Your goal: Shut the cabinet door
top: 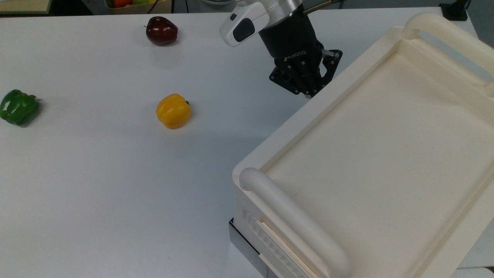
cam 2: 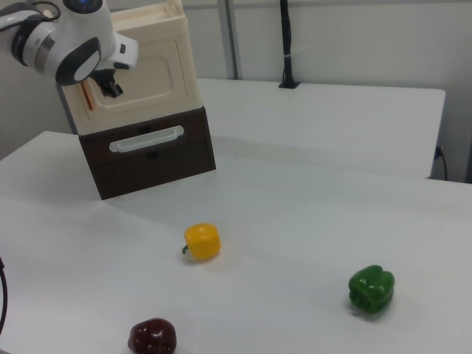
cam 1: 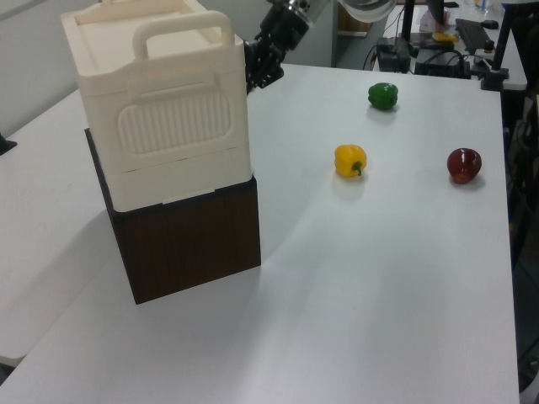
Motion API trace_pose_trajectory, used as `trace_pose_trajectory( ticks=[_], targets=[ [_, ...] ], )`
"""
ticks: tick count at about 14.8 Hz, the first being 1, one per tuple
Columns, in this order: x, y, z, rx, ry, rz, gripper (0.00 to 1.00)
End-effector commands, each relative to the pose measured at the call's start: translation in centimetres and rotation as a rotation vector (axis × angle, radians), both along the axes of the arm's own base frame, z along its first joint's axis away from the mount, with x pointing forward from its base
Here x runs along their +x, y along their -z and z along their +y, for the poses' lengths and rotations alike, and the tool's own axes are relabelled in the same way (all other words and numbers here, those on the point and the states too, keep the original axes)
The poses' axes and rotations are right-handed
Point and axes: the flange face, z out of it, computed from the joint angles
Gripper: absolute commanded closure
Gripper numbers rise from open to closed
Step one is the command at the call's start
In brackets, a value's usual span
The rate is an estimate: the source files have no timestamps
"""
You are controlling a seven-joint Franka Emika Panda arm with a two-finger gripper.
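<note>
The cream-white cabinet (top: 378, 146) stands at the top view's right, and I also see the cabinet (cam 1: 168, 126) at the left view's left. In the right view its cabinet door (cam 2: 147, 70) lies flush with the cabinet front, a copper handle (cam 2: 88, 96) at its left end. My black gripper (top: 310, 92) points down at the cabinet's long side, its fingers together and tips right against the edge. The left view has the gripper (cam 1: 253, 74) beside the cabinet's upper right corner. In the right view the gripper (cam 2: 112, 88) sits in front of the door's handle end.
The cabinet rests on a dark brown base with a pale bar handle (cam 2: 146, 139). On the white table lie a yellow pepper (top: 173, 111), a green pepper (top: 18, 107) and a dark red apple (top: 161, 31), all well away from the cabinet.
</note>
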Motion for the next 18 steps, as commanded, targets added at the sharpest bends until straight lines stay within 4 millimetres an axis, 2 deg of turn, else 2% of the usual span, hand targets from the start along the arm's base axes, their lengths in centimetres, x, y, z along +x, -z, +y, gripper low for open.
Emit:
trace_pose_trajectory(
  ticks=[1, 2, 6, 9, 10, 11, 12, 13, 14, 15, 16, 17, 18],
  targets=[
    [-1.9, 0.4, -3.0, -0.211, -0.078, 0.132, 0.98],
    [-2.6, 0.7, -3.5, -0.266, -0.108, 0.173, 0.98],
    [-5.9, 1.8, -8.0, -0.351, -0.241, 0.327, 0.98],
    [-7.8, 2.6, -10.8, -0.412, -0.239, 0.378, 0.99],
    [-8.2, 2.5, -12.4, -0.411, -0.228, 0.385, 0.99],
    [-9.2, 2.0, -14.1, -0.413, -0.236, 0.381, 1.00],
    [-10.9, 0.2, -16.3, -0.413, -0.223, 0.357, 1.00],
    [-12.2, -0.6, -18.1, -0.415, -0.221, 0.344, 0.99],
    [-13.3, -1.2, -19.1, -0.422, -0.233, 0.326, 0.97],
    [-13.9, -1.6, -19.8, -0.427, -0.240, 0.316, 0.90],
    [-14.0, -1.9, -21.1, -0.425, -0.223, 0.315, 0.74],
    [-14.2, -2.0, -22.5, -0.431, -0.203, 0.329, 0.63],
    [-14.4, -2.7, -23.1, -0.457, -0.198, 0.333, 0.36]
  ],
)
